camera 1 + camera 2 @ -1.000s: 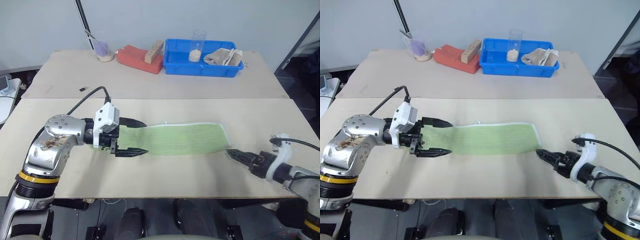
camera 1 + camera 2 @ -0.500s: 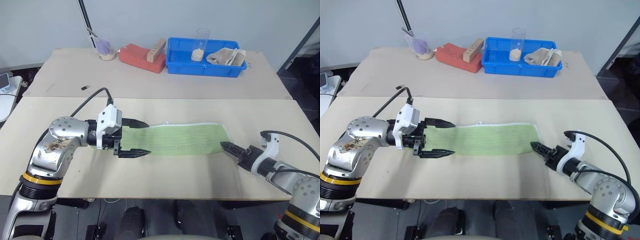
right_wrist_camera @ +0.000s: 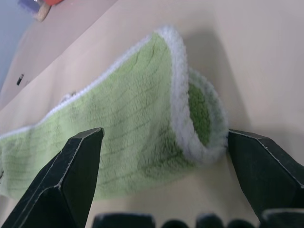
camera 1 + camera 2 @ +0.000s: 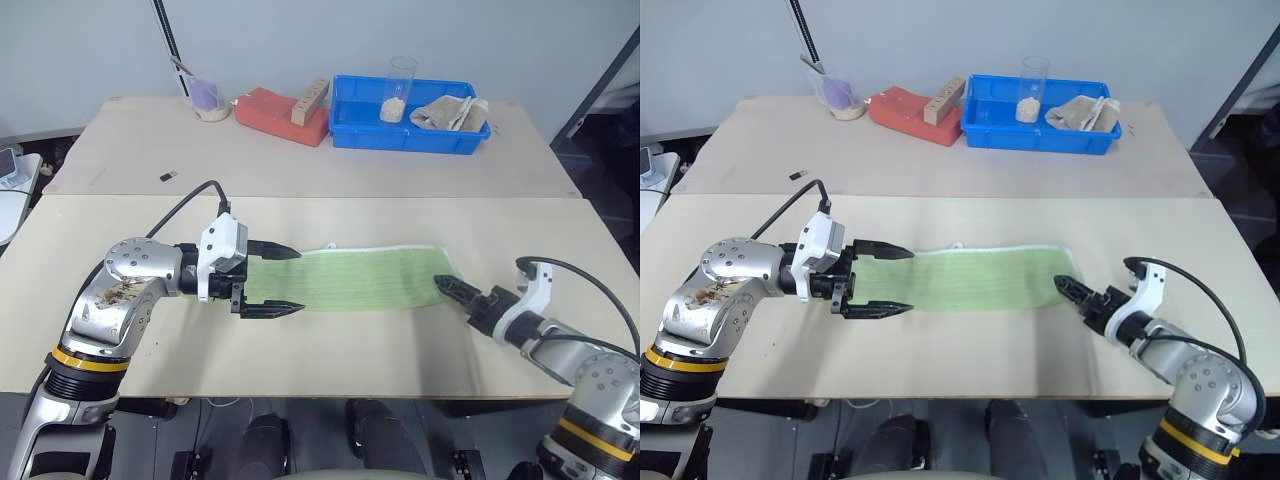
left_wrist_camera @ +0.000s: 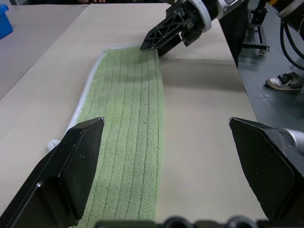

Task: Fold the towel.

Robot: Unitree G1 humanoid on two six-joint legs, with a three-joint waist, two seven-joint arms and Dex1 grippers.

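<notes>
Right arm: since a second ago I am bringing the right gripper (image 4: pixel 1072 290) in from off the towel's end to its near right corner; the tips are now touching the white-edged hem there.
Left arm: I am keeping the left gripper (image 4: pixel 285 281) where it was, hovering over the towel's left end.
Towel: the towel (image 4: pixel 365 278) is lying stretched out lengthwise on the near table (image 4: pixel 330 350), between the two grippers, green face up; its right end is curling up and over itself in the right wrist view, which is why I am approaching low from that side.
Right tool: the fingers (image 3: pixel 78 166) are standing wide apart, one on each side of the curled hem, with nothing clamped yet.
Left tool: its fingers (image 5: pixel 78 156) are also spread wide, straddling the cloth without pinching it; I am judging it is waiting so both ends can be taken together.
Step in hand: I am lining up the grasp on the right corner; the next fold is not begun.
Risk: the rolled hem may be slipping out if I am closing only on the top layer.
Far table: a blue bin (image 4: pixel 405 135) and a red block (image 4: pixel 280 115) are sitting well apart from the work.
</notes>
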